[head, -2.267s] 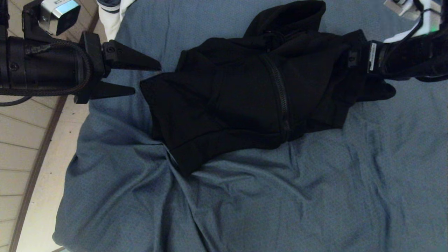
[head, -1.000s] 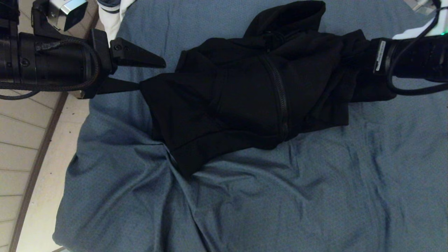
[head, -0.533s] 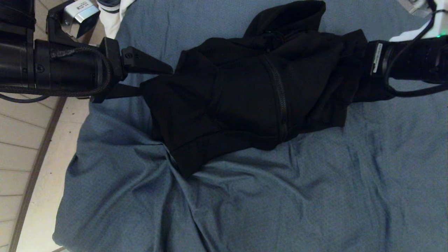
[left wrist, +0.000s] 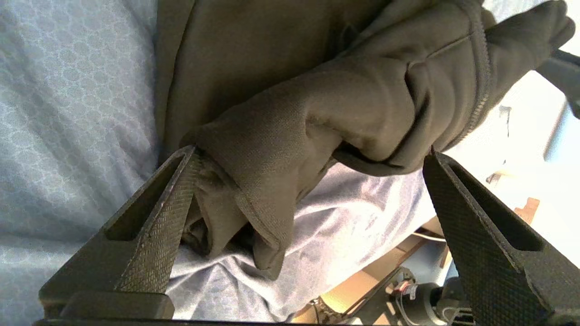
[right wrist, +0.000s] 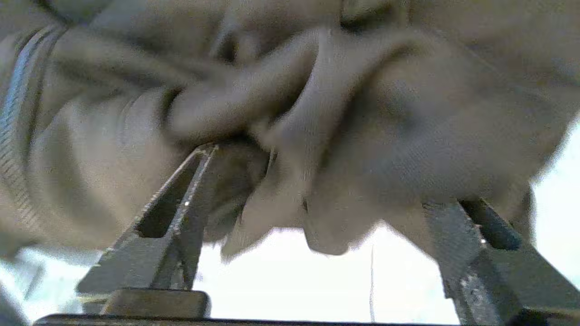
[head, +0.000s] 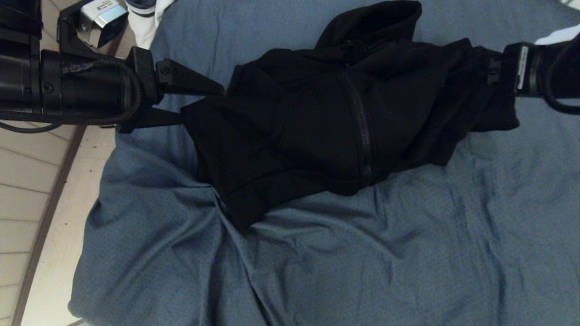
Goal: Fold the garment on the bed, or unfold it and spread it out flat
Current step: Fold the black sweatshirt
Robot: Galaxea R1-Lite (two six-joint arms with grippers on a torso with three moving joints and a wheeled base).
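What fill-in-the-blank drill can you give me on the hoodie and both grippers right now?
1. The black hoodie lies bunched on the ____ bed.
2. The left gripper straddles a fold with jaws ____.
3. The right gripper has jaws ____.
4. The hoodie's zipper is ____.

Missing words: blue; open; open; closed

Off the mattress edge, a pale beige tiled floor [head: 27,190] with thin dark grout lines shows, crossed by one brown diagonal strip [head: 50,199]. Up at the far corner, a bit of white and navy bedding [head: 147,20] hangs. Through the left wrist view, brown cardboard pieces [left wrist: 362,280] lie in bright light below.
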